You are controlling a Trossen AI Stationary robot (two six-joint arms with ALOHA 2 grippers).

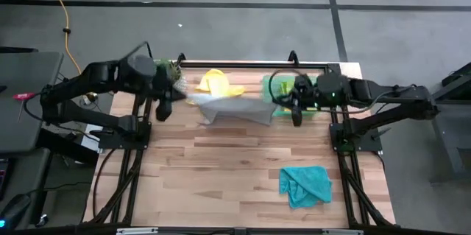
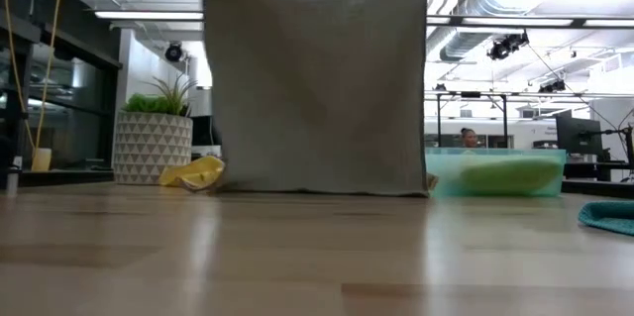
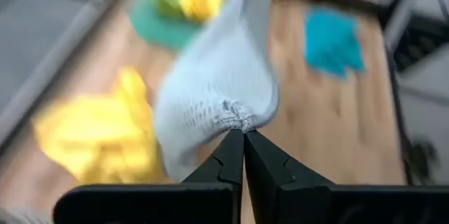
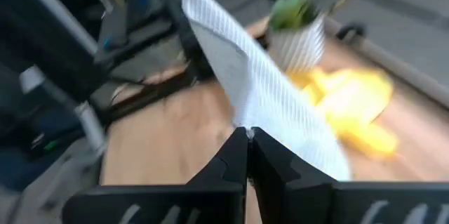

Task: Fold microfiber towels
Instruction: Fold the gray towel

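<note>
A soft grey microfiber towel is held up between the two arms over the far part of the pale wooden surface. The left gripper has its fingers fully closed on one upper corner, and the right gripper is pinched shut on the other. In the low view the cloth hangs as a flat sheet, its lower edge at or just above the wood.

A crumpled yellow towel lies behind it near the potted plant in a white patterned pot. A teal-blue towel is bunched well apart on the near right, and a lime green cloth rests in the translucent green tray.

The step in hand appears to be laying the cloth out for its fold. It would be done well if both corners were kept level and taut, the hanging edge were set down first, and the top were carried over evenly so the edges meet. The yellow towel should be cleared so it is not dragged.
</note>
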